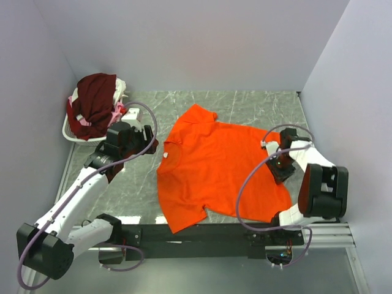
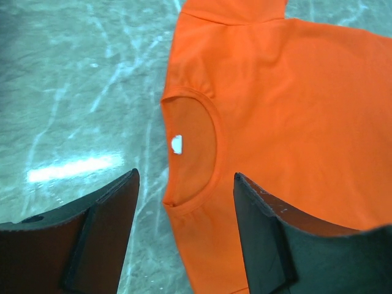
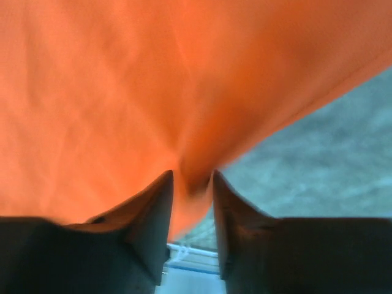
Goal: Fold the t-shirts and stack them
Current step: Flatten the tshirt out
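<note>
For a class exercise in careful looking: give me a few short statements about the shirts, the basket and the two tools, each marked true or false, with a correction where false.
1. The orange t-shirt lies unfolded on the table. True.
2. The left tool is clamped on the collar. False: its jaws stand open near the collar, gripping nothing.
3. The right tool pinches the orange t-shirt at its edge. True.
4. The basket holds nothing. False: a maroon t-shirt lies piled on top of other clothes in it.
5. A white label shows inside the collar. True.
</note>
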`<state>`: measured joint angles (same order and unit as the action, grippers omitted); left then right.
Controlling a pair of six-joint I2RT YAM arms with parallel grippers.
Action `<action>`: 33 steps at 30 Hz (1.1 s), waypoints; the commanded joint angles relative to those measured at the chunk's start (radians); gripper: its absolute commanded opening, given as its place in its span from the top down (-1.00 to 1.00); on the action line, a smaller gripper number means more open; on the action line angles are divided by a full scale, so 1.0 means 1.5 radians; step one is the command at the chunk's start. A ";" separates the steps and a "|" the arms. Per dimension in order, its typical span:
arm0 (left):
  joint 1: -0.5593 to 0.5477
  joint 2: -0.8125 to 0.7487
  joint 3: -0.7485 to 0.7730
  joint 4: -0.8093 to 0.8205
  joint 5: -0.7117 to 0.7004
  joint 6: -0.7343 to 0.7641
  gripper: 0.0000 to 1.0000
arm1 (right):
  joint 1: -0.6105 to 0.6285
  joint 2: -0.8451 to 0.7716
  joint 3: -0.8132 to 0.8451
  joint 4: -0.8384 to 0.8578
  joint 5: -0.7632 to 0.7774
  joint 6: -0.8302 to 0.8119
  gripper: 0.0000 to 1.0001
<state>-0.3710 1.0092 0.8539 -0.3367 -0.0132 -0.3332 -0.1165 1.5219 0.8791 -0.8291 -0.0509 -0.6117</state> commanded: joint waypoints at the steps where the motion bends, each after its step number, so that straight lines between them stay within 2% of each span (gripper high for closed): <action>1: -0.001 0.021 0.018 0.044 0.066 0.003 -0.38 | -0.036 -0.070 0.025 -0.053 -0.022 -0.047 0.16; 2: -0.001 0.047 0.028 0.047 0.085 0.001 -0.39 | -0.040 -0.079 0.054 -0.055 -0.035 -0.042 -0.04; 5: 0.001 0.124 0.095 0.052 0.139 -0.011 -0.45 | -0.044 -0.086 0.105 -0.046 -0.105 -0.006 -0.17; 7: 0.001 0.180 0.165 0.047 0.157 -0.016 -0.45 | -0.044 -0.066 0.156 -0.024 -0.177 0.040 -0.19; 9: 0.001 0.280 0.217 0.039 0.166 -0.028 -0.45 | -0.045 -0.040 0.189 0.006 -0.234 0.070 -0.19; 10: 0.002 0.318 0.270 0.028 0.178 -0.030 -0.45 | -0.044 -0.031 0.196 0.016 -0.299 0.100 -0.19; 14: 0.001 0.537 0.407 -0.015 0.170 -0.041 -0.38 | -0.044 0.000 0.223 0.048 -0.406 0.156 -0.19; 16: 0.001 0.636 0.495 -0.039 0.142 -0.039 -0.35 | -0.043 -0.002 0.224 0.057 -0.422 0.174 -0.20; 21: 0.002 0.768 0.641 -0.091 0.083 -0.044 -0.25 | -0.043 -0.034 0.190 0.079 -0.427 0.175 -0.19; 25: 0.002 0.835 0.683 -0.125 0.042 -0.043 -0.09 | -0.044 -0.043 0.166 0.086 -0.430 0.170 -0.19; 29: 0.002 0.840 0.650 -0.121 0.032 -0.042 0.04 | -0.044 -0.047 0.166 0.083 -0.435 0.165 -0.19; 33: 0.002 0.825 0.593 -0.129 0.030 -0.037 0.41 | -0.045 -0.054 0.169 0.080 -0.444 0.163 -0.19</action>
<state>-0.3679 2.2742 1.7977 -0.4896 0.0582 -0.3901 -0.1802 1.4887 1.1309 -0.7280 -0.6846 -0.3641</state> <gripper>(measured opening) 0.336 0.598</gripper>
